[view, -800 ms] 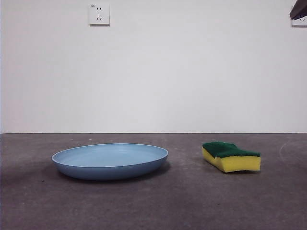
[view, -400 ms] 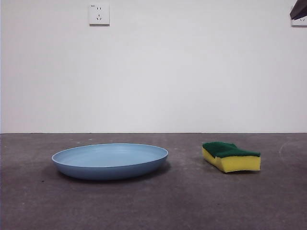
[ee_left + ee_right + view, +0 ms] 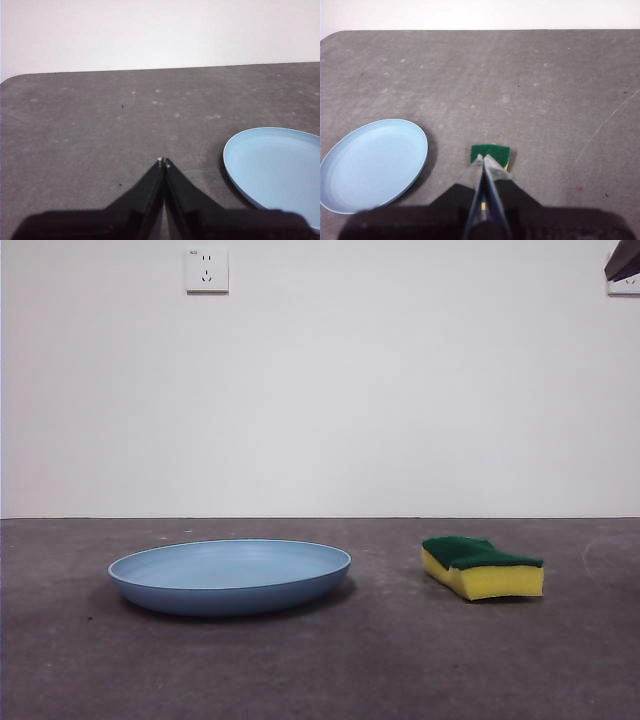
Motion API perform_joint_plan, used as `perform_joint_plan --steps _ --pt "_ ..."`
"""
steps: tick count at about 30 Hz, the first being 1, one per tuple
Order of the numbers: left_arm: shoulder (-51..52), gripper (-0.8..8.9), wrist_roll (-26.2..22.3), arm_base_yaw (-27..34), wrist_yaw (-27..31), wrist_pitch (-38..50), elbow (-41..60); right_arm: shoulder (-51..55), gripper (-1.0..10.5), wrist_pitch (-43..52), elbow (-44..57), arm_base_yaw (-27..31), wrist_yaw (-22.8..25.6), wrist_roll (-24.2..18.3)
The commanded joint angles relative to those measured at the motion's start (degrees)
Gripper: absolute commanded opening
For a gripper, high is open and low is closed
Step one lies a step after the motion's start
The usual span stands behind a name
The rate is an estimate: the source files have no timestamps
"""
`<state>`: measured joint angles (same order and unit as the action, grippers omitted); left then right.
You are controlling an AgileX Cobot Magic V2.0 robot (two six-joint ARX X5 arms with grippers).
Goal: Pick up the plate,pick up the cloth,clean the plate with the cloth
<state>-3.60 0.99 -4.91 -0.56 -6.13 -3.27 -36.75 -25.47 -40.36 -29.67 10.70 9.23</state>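
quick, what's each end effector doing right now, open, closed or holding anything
Left end effector: closed, holding nothing, above bare table beside the plate.
Right end effector: closed, holding nothing, above the sponge.

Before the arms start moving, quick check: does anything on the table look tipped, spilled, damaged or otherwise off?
Nothing stands out. The plate sits flat and right way up, with no visible spill or chip. The sponge lies apart from it, green side up, though the task calls it a cloth. Both grippers, left and right, are shut and hold nothing.
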Motion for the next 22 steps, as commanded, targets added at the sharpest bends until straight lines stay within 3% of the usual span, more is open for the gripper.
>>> perform_joint_plan --steps 1,7,22 --pt "1.62 -0.01 0.66 0.2 0.07 0.26 1.42 0.07 -0.2 0.35 0.33 -0.07 0.17 0.35" --pt "3.5 -0.01 0.9 0.2 0.15 -6.67 2.4 0.07 -0.2 0.31 0.33 -0.07 0.17 0.35" --pt "3.48 -0.01 0.33 0.17 0.24 -6.14 2.38 0.07 -0.2 0.09 0.33 -0.07 0.17 0.35"
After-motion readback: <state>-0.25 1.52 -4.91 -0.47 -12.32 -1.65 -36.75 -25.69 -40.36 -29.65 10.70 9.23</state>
